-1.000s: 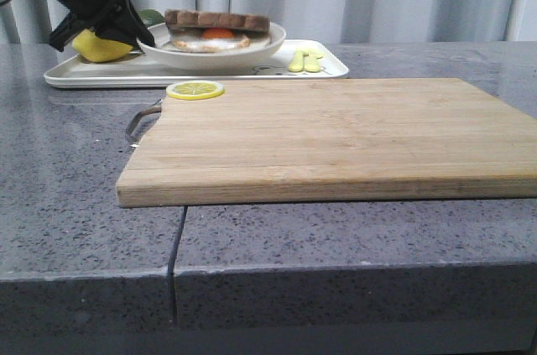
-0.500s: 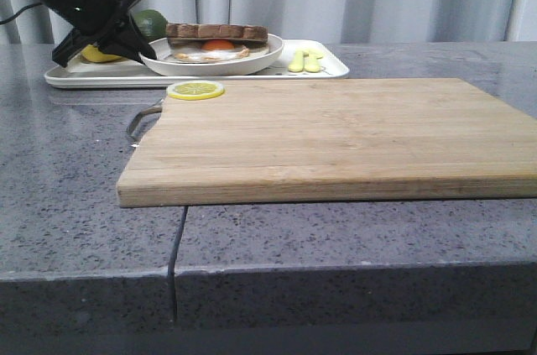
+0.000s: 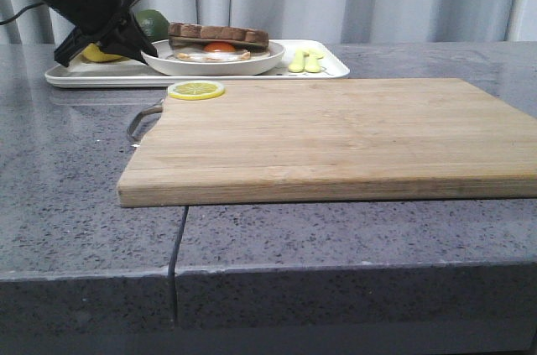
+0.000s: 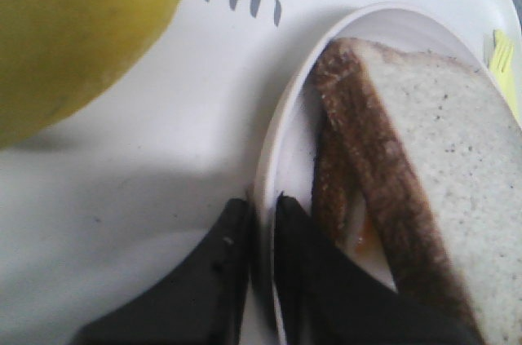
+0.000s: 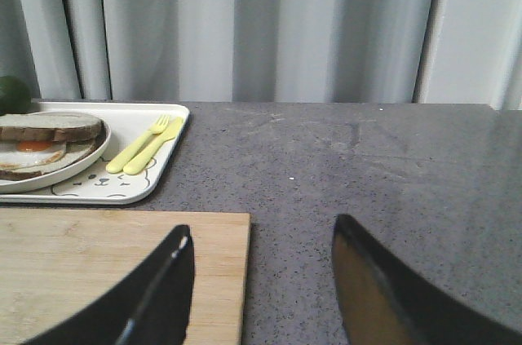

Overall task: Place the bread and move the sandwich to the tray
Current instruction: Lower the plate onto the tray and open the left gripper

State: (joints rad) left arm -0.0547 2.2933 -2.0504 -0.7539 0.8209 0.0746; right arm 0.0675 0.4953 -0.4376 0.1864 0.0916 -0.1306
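Left end effector [image 4: 263,235] pinching rim of sandwich [image 3: 218,40] plate, resting on tray [image 3: 327,66] at far left of table [image 3: 75,170]. Right end effector [image 5: 261,267] spread wide above cutting board [image 3: 336,133], well apart.

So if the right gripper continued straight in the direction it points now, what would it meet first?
Probably nothing close. The right gripper is open and points over bare countertop toward the curtain. The cutting board and tray lie off to one side. Depth is uncertain.
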